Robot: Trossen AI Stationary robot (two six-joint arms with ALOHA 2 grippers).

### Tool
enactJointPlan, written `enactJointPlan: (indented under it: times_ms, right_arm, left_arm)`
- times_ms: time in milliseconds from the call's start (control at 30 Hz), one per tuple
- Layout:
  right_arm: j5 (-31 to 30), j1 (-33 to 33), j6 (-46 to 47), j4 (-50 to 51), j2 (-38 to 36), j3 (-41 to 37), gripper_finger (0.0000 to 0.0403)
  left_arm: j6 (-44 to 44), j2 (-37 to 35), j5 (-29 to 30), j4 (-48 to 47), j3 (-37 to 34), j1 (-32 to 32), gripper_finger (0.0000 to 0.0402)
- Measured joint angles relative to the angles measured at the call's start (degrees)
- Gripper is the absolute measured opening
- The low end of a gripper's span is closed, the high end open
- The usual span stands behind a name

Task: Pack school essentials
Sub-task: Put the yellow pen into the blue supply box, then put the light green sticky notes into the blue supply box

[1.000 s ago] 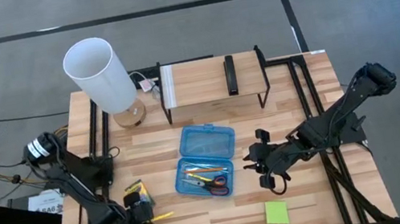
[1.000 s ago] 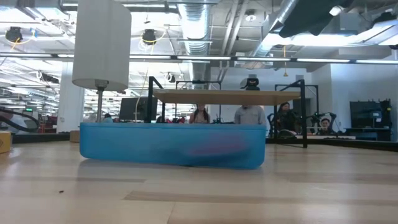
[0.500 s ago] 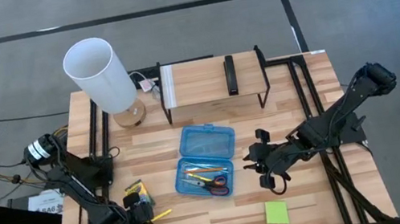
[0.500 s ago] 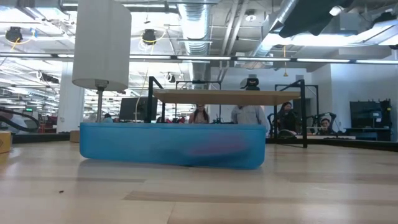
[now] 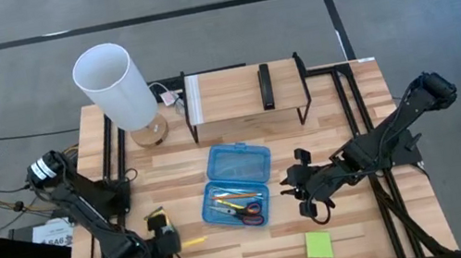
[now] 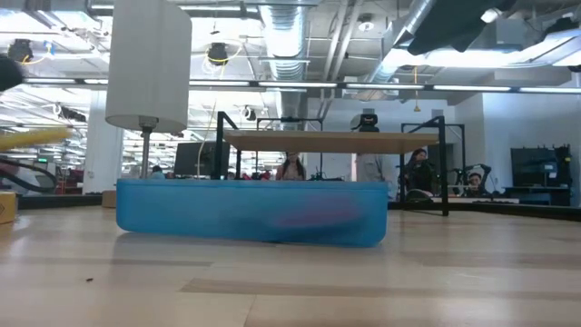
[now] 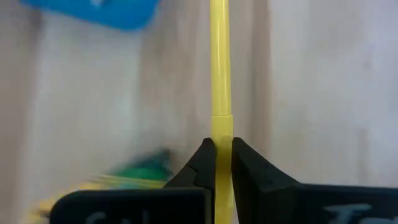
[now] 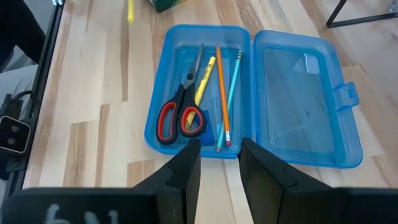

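My left gripper (image 5: 172,247) is at the near left of the table, shut on a thin yellow pencil (image 5: 195,243). The pencil also shows blurred at the left of the low view (image 6: 32,138). The yellow-green crayon box (image 5: 157,222) lies just beyond that gripper. The blue case (image 5: 238,184) lies open mid-table. It holds red-handled scissors (image 8: 180,118), a yellow marker (image 8: 204,79), an orange pencil (image 8: 222,93) and a teal one (image 8: 233,87). My right gripper (image 5: 302,194) hangs open to the right of the case (image 8: 205,93). A lime-green sticky-note pad (image 5: 319,245) lies flat near the front edge. My left gripper pinches the yellow pencil (image 7: 222,146) between its two fingertips (image 7: 205,163). The fingers come slanting down from the table's near left. The pencil runs on past the fingertips toward the case. It is lifted clear of the table, roughly level.
A tall white lamp (image 5: 120,86) stands at the far left. A black-framed wooden rack (image 5: 246,98) with a dark bar on top stands at the far middle. The case's lid (image 5: 238,162) lies open toward the far side. People show in the room behind.
My left gripper has taken hold of the yellow pencil and risen with it. The pencil is now lifted off the table and shifted slightly toward the case, and it has come into the low view at the left. My right arm kept still.
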State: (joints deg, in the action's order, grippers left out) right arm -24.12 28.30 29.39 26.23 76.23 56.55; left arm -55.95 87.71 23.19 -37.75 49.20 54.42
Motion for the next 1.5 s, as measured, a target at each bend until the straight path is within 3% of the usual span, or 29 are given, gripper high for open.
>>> enactJointPlan:
  times_ms: [267,433,567,767,1167,1333,1500]
  right_arm:
    - [0.0,-0.6,-1.0,-0.2,0.0,0.0,0.0129]
    - [0.0,-1.1,-1.0,0.0,0.0,0.0,0.0129]
    - [0.0,-1.1,-1.2,0.1,0.0,0.0,0.0129]
    - [0.0,-1.1,-1.5,0.5,0.0,0.0,0.0129]
    - [0.0,-1.1,-1.6,0.4,0.0,0.0,0.0129]
    - [0.0,-0.9,-1.4,0.4,0.0,0.0,0.0129]
    - [3.4,1.7,1.0,0.5,0.0,0.0,0.0129]
  left_arm:
    - [30.5,-2.4,3.3,3.3,3.4,-13.1,0.0000]
    - [51.4,-1.6,-6.7,15.5,3.7,-24.9,0.0000]
    - [59.2,1.3,-13.2,18.8,3.7,-32.0,0.0000]
    - [61.7,5.3,-18.4,22.9,3.6,-36.4,0.0009]
    - [59.8,4.9,-16.9,24.6,3.7,-35.6,0.0141]
    - [55.2,0.5,-15.5,20.0,3.3,-35.0,0.0140]
    - [54.6,-3.7,-15.2,25.3,0.7,-31.8,0.0109]
